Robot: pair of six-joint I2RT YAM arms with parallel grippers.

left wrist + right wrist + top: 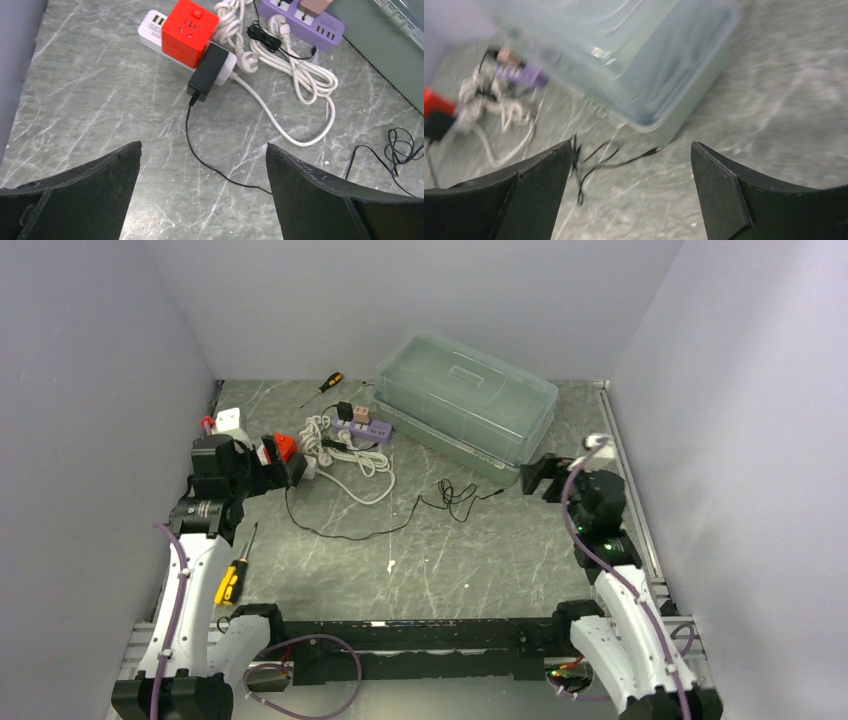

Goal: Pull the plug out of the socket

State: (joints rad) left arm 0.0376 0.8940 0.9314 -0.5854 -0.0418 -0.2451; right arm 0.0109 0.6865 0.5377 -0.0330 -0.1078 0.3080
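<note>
Grey marbled surface point(500, 560) carries a clear plastic box point(465, 400) at the back and, left of it, a white power strip point(150, 22) with the black plug point(207, 70) seated in it beside a red cube socket point(189, 30). Best, I judge, for the left gripper point(203, 146) to clamp the plug's long sides and pull straight out without dragging the strip. That gripper hovers wide open and empty, angled down near the plug; the right gripper point(631, 145), equally wide, hangs beside the box.

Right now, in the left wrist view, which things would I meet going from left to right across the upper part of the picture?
red cube socket → black adapter → purple power strip → clear plastic box. The white strip and white cord are left out, since they overlap the others.
</note>
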